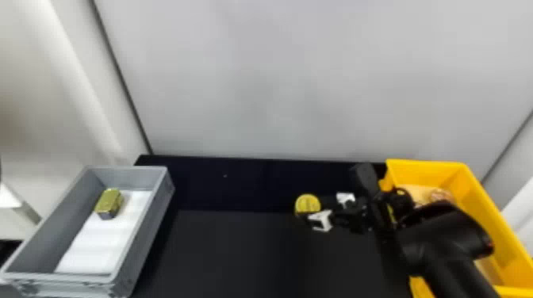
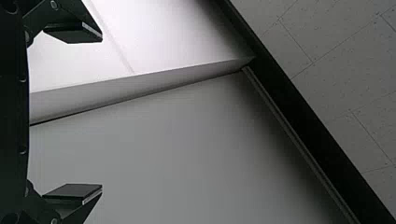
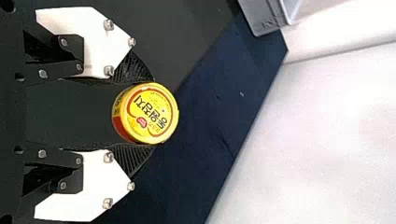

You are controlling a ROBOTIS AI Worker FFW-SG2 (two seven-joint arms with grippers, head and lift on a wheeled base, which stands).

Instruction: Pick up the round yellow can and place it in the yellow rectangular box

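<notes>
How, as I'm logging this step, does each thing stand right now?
Round yellow can: held, one flat end showing.
Right gripper: closed on the can.
Left gripper: open, empty.
Yellow rectangular box: open-topped, partly hidden behind the right arm.
Gray bin: open-topped.
Small yellow-green block: resting inside the bin.
White sheet: spread on the bin's floor.

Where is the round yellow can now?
In the head view, the round yellow can is right of centre, between the right gripper's fingers, left of the yellow box.
</notes>
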